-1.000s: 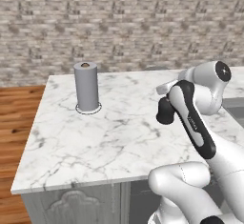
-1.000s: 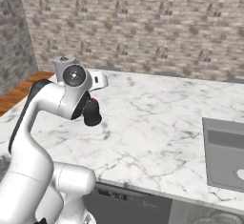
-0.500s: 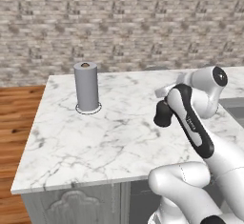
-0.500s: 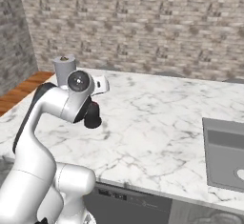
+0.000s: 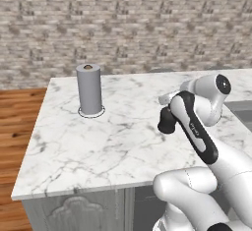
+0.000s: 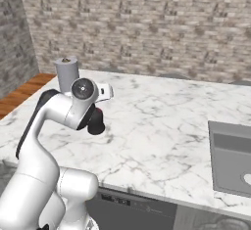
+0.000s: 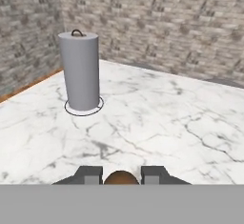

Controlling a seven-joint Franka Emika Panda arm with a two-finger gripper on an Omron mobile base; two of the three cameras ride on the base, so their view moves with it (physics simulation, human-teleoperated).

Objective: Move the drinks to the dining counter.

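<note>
My gripper [image 7: 121, 174] hung low over the counter [image 5: 113, 141], clenched on a bottle [image 5: 167, 121]: in the hand view its brown rounded top sat squeezed between my two fingertips [image 7: 89, 174], and from the base views its squat black body hung under my hand, its foot at or just above the marble — I could not tell whether it touched.

Ahead of the gripper the marble ran bare to the brick wall [image 7: 157, 23]. Ahead and off to my left stood the towel roll [image 7: 80, 71], upright on its ring base, well apart from the bottle. Beyond the roll the slab ended at its left edge, with wood floor [image 5: 17, 122] below. The near edge ran under my base, past the grey cabinet front [image 5: 74, 210]. To my right lay a wide stretch of open marble, and then the sink [image 6: 230, 158] sunk into the slab, well away from the gripper. Between the roll and the sink nothing stood on the counter but the bottle I held.

My arm [image 5: 194, 131] was folded tight: the forearm rose from the base, the wrist doubled back above it, and the hand pointed forward, tilted down toward the counter.
</note>
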